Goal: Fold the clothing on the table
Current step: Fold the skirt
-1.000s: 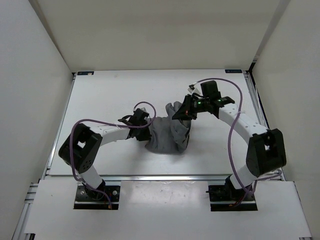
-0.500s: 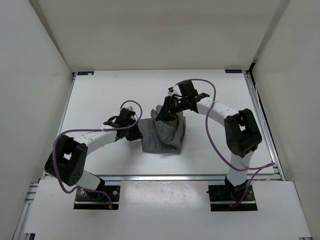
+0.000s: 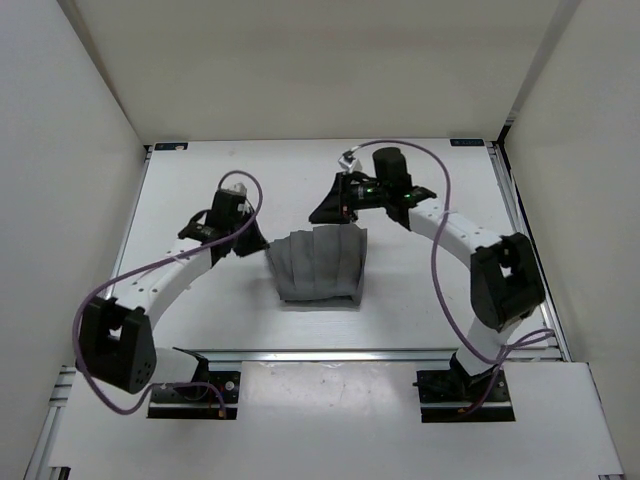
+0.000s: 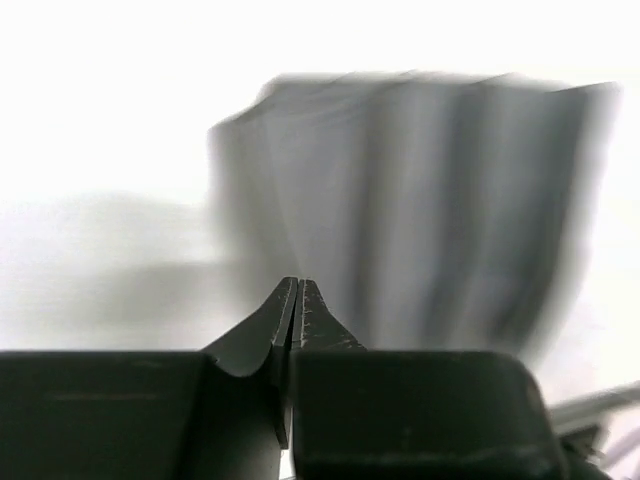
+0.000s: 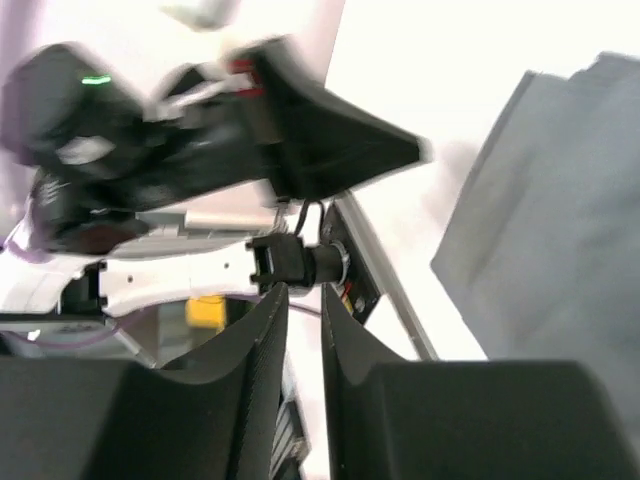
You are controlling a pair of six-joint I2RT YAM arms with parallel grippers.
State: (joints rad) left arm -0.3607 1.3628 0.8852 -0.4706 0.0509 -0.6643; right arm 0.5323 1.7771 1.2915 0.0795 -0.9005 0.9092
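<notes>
Pleated grey skirt (image 3: 318, 265) was laid flat, apparently folded, at mid-frame on the white surface (image 3: 200, 310). Left pincer (image 4: 297, 290) was pressed shut, empty. Right pincer (image 5: 303, 295) was parted slightly, empty. Both were positioned clear of the skirt, presumably so the fold was left undisturbed.

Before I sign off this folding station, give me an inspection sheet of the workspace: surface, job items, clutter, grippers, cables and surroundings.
Surface: white table with metal rails at its edges.
Job's things: grey pleated clothing lies flat mid-table and looks folded over.
Clutter: nothing seen.
Grippers: left gripper, jaws shut and empty, sits just left of the clothing. Right gripper, jaws slightly apart and empty, sits by its far edge.
Cables: purple cables hang in loops above the table, off the clothing.
Surroundings: plain white walls on three sides.
</notes>
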